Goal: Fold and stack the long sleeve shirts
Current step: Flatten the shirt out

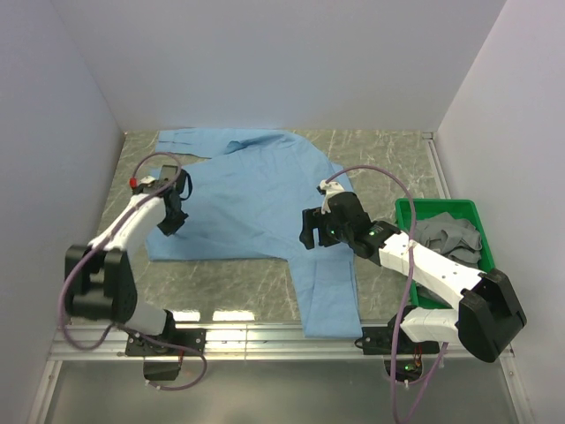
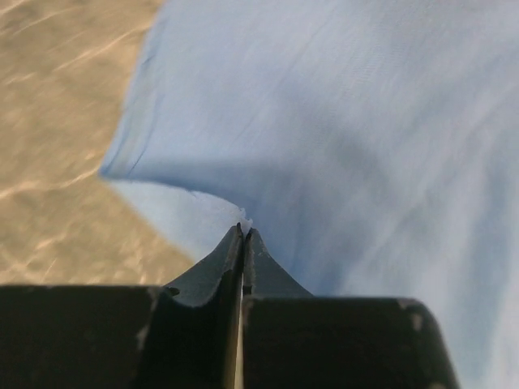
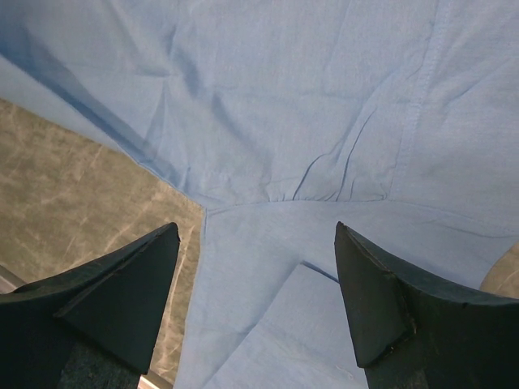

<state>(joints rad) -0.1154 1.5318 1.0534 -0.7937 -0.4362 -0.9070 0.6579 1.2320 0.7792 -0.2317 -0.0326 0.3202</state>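
Observation:
A plain light blue long sleeve shirt (image 1: 256, 199) lies spread on the marble table, one sleeve (image 1: 331, 291) running toward the near edge. My left gripper (image 1: 172, 223) is at the shirt's left hem, shut on a pinch of the blue cloth (image 2: 243, 223), which lifts into a fold there. My right gripper (image 1: 311, 237) hovers open and empty over the shirt where the sleeve joins the body (image 3: 268, 219). A second, grey garment (image 1: 450, 237) lies crumpled in the green bin.
A green plastic bin (image 1: 406, 212) stands at the right of the table beside my right arm. White walls close the back and both sides. Bare marble tabletop (image 1: 229, 283) shows in front of the shirt. A metal rail (image 1: 265, 331) runs along the near edge.

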